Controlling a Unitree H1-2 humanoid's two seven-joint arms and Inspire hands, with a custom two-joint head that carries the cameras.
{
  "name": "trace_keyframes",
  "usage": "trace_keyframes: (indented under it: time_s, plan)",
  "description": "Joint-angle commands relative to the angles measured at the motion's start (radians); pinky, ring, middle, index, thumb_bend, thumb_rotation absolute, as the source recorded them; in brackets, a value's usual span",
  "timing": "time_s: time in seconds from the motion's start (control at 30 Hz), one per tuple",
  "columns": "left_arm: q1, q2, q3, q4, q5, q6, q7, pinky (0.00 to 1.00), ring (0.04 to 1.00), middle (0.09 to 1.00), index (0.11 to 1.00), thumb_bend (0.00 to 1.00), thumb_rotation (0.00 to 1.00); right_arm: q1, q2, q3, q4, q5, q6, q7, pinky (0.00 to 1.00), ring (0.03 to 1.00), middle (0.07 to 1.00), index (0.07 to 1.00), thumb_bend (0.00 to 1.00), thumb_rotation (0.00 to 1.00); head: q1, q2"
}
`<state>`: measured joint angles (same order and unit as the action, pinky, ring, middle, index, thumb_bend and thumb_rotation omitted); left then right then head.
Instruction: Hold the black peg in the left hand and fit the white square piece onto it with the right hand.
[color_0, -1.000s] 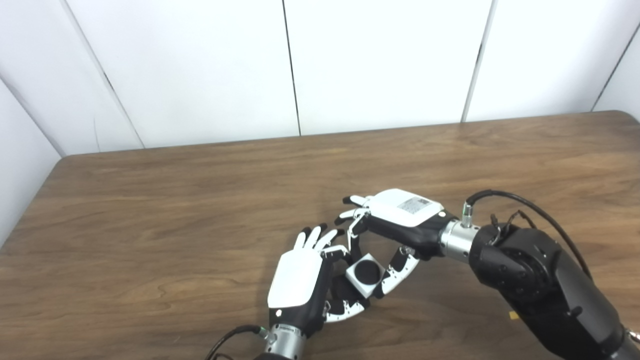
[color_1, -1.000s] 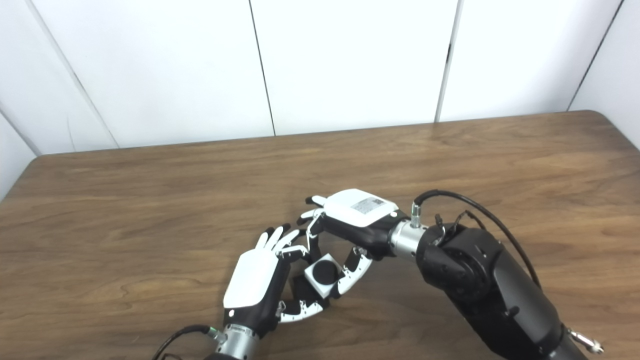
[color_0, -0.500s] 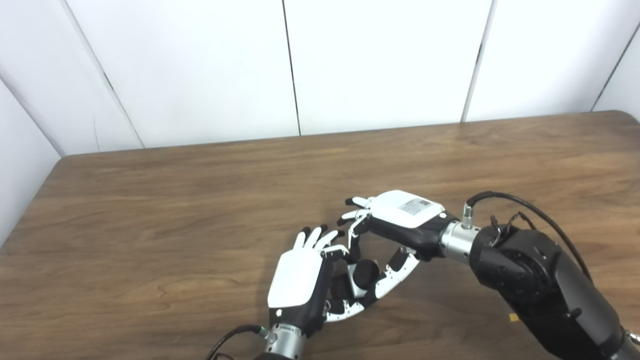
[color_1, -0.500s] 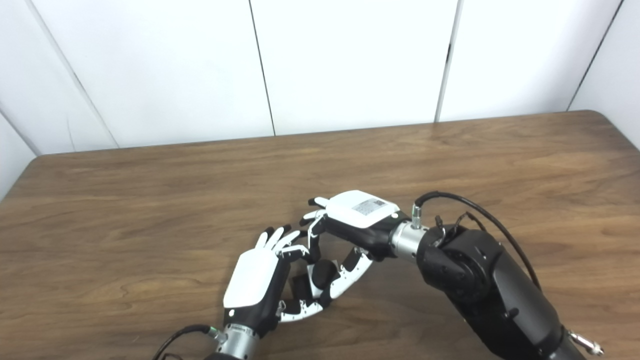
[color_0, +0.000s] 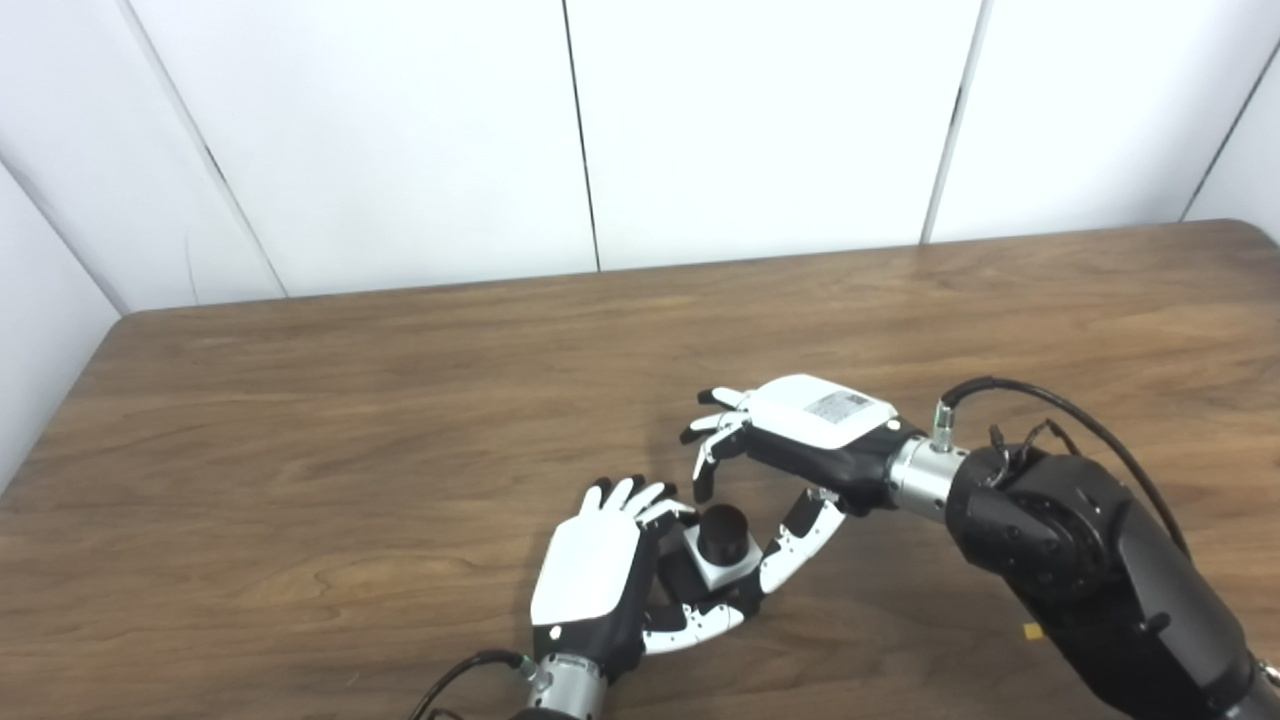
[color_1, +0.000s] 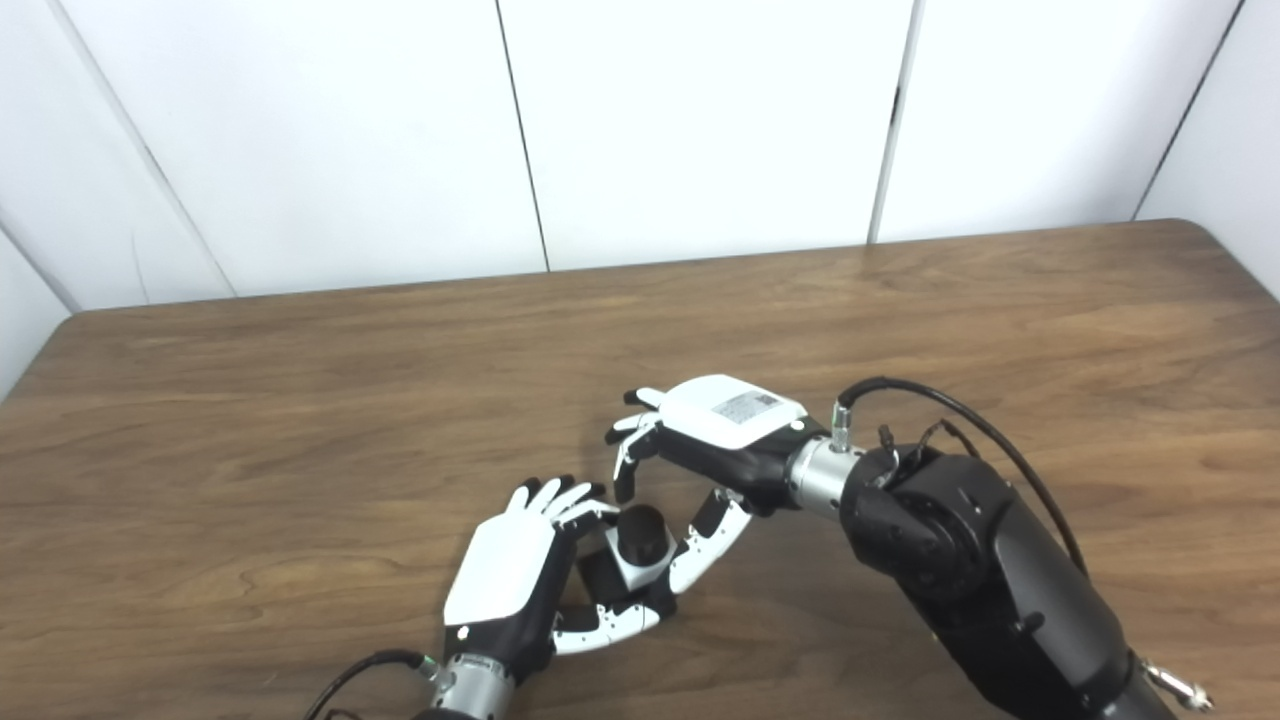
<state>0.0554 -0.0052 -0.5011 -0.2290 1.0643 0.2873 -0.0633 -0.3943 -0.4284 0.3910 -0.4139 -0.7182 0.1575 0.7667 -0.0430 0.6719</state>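
The black peg (color_0: 722, 524) stands up through the white square piece (color_0: 722, 570), which sits low around it. My left hand (color_0: 598, 578) is near the table's front edge, back up, its fingers spread and its thumb curled around the peg's base and the piece. My right hand (color_0: 800, 440) hovers just right of and above the peg. Its fingers (color_0: 706, 468) are spread, a little above the peg's top and apart from it. Its thumb (color_0: 792, 538) lies beside the white piece; I cannot tell if it touches. The peg's lower part is hidden. Both also show in the right eye view: peg (color_1: 643, 524), piece (color_1: 634, 573).
The brown wooden table (color_0: 400, 400) ends at white wall panels behind. The right forearm (color_0: 1080, 560) with its black cable crosses the front right. A small yellow speck (color_0: 1027, 631) lies on the table by the right arm.
The white piece has slid down the peg, so the peg now sticks out above it. The right hand's fingers have lifted off the piece and spread. The left hand has dropped slightly.
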Motion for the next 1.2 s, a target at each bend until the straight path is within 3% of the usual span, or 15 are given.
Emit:
trace_keyframes:
  time_s: [0.0,0.47,0.77,1.17]
  plan:
    - [-0.001,-0.009,0.001,-0.007,0.012,0.005,0.002,1.0,0.957,0.893,0.831,0.85,0.6,-0.033,-0.002,-0.018,-0.023,0.005,0.008,-0.002,0.96,1.0,0.905,0.672,0.98,0.42,-0.001,0.002]
    - [0.015,-0.02,0.031,-0.008,-0.04,-0.009,0.046,1.0,0.955,0.902,0.881,0.93,0.58,-0.034,-0.01,-0.026,-0.028,0.007,0.03,0.004,0.97,1.0,0.908,0.671,0.99,0.44,-0.003,0.002]
    - [0.009,-0.01,0.045,-0.03,-0.027,0.009,0.035,1.0,0.959,0.918,0.911,0.94,0.58,-0.025,-0.011,-0.05,-0.036,0.015,0.054,0.002,0.97,1.0,0.911,0.673,0.98,0.43,-0.003,0.0]
    - [0.011,0.006,0.087,-0.05,-0.048,-0.01,0.048,1.0,0.991,0.97,0.975,0.98,0.68,0.008,-0.039,-0.109,-0.049,0.032,0.066,-0.021,0.96,1.0,0.915,0.688,0.97,0.44,-0.007,-0.002]
